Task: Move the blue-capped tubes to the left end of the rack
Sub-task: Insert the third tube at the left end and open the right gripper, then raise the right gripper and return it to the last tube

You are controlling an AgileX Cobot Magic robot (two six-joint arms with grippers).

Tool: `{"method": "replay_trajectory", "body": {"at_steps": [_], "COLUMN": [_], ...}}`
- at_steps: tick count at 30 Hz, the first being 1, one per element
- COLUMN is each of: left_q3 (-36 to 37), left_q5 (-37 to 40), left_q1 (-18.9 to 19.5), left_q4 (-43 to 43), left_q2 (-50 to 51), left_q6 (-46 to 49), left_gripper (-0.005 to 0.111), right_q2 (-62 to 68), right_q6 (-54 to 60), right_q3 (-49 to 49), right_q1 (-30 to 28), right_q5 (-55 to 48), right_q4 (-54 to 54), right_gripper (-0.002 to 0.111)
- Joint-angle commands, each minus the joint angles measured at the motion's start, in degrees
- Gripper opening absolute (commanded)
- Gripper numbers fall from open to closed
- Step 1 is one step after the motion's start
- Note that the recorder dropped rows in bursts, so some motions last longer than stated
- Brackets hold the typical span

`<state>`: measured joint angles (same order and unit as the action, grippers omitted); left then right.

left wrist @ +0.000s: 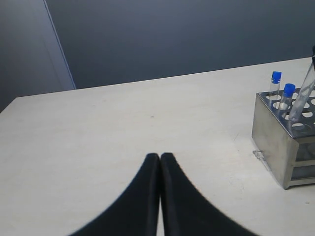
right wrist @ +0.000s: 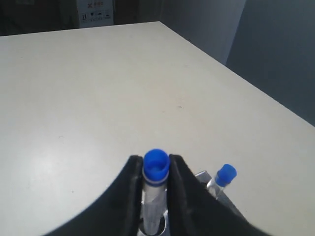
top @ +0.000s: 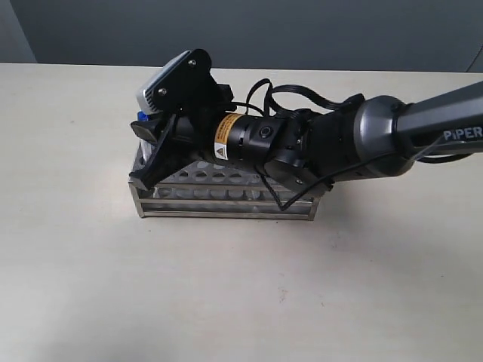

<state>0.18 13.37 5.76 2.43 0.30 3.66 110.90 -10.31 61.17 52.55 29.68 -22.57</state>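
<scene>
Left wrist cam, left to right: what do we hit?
Shut left gripper → farther blue-capped tube → nearer blue-capped tube → tilted tube near the frame edge. The two capped tubes stand in the rack.

Rack [left wrist: 271,132] shiny metal; tubes [left wrist: 273,91] clear plastic; table [left wrist: 147,113] matt, smooth.

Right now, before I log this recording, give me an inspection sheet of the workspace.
Surface: pale table, nothing spilled.
Job's things: steel rack; two blue-capped tubes standing at its end; third tube, tilted, lower end at a hole.
Clutter: small clear scrap beside the rack.
Tools: left tool shut, empty, off the rack; right tool shut on the third tube.
Cables: black cables loop over the right arm.
Surroundings: dark grey wall behind.
</scene>
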Motion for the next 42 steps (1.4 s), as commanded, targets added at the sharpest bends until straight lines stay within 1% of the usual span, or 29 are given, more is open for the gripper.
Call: {"method": "replay_trajectory", "body": {"at_steps": [1,11,13,15,17,18,20,28,33,34,37,42], "left_q3": [-0.18,-0.18,-0.18,-0.18,-0.18,-0.18,-0.18,-0.18,-0.18,-0.18,-0.18,-0.18], "left_q5": [-0.12,-0.12,-0.12,-0.12,-0.12,-0.12,-0.12,-0.12,-0.12,-0.12,-0.12,-0.12], "left_q1": [-0.23,-0.23,-0.23,-0.23,-0.23,-0.23,-0.23,-0.23,-0.23,-0.23,-0.23,-0.23], "left_q4": [0.07,0.07,0.07,0.07,0.07,0.07,0.07,0.07,0.07,0.07,0.07,0.07], "left_q2": [-0.3,-0.3,-0.3,-0.3,-0.3,-0.3,-0.3,-0.3,-0.3,-0.3,-0.3,-0.3], "left_q6": [-0.03,-0.03,-0.03,-0.03,-0.03,-0.03,-0.03,-0.03,-0.03,-0.03,-0.03,-0.03], "left_gripper": [0.001,0.001,0.001,0.001,0.001,0.001,0.001,0.001,0.001,0.001,0.001,0.001], "right_q2": [1.73,7.38,7.65,7.65,7.65,7.65,7.44,3.43,-3.6,-5.25,-9.7,-15.77], "right_q6": [-0.23,-0.23,-0.23,-0.23,-0.23,-0.23,-0.23,-0.23,0.04,0.01,0.01,0.39], "right_q3": [0.43,5.03,5.38,5.38,5.38,5.38,5.38,5.38,5.38,5.05,2.27,-5.85], "right_q1": [0.15,0.15,0.15,0.15,0.15,0.15,0.15,0.15,0.03,-0.49,-2.38,-7.53], "right_q5": [1.07,0.54,-0.03,-0.81,-1.05,-1.3,-1.56,-3.97,-16.09,-17.26,-14.49,-8.28], "right_q4": [-1.5,-1.6,-1.6,-1.86,-2.43,-2.55,-2.67,-2.44,-1.21,-1.36,-0.6,5.03], "right_gripper": [-0.001,0.0,0.006,0.017,0.026,0.029,0.031,0.032,0.032,0.032,0.032,0.032]}}
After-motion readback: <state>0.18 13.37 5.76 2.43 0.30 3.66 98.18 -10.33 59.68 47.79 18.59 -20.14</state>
